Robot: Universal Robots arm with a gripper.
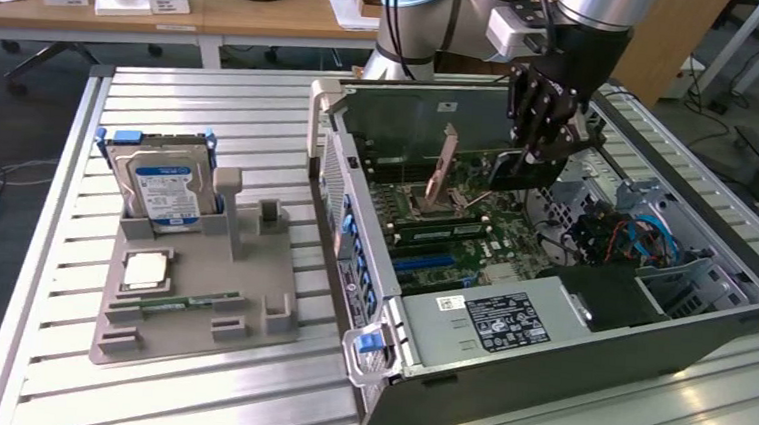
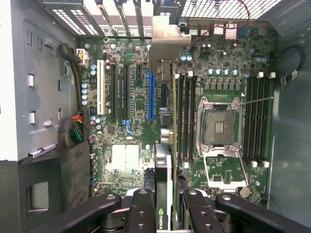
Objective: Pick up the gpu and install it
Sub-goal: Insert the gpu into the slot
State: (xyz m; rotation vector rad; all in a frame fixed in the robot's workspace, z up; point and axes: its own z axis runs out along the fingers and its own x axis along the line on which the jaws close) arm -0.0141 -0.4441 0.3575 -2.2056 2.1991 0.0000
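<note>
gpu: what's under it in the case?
The motherboard: the gpu, clamped in the gripper, hangs edge-on between the blue slot and the memory slots. The strip of board directly beneath the card is covered.

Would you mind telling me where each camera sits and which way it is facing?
Exterior view: off the arm and raised, looking down across the slatted table at the open computer case; the arm shows, its jaws hanging inside the case.
Wrist view: on the wrist, looking straight down at the motherboard; the jaws show, shut on the gpu, which is seen edge-on.
Shared: both views take in the motherboard, the jaws and the inside of the case.
</note>
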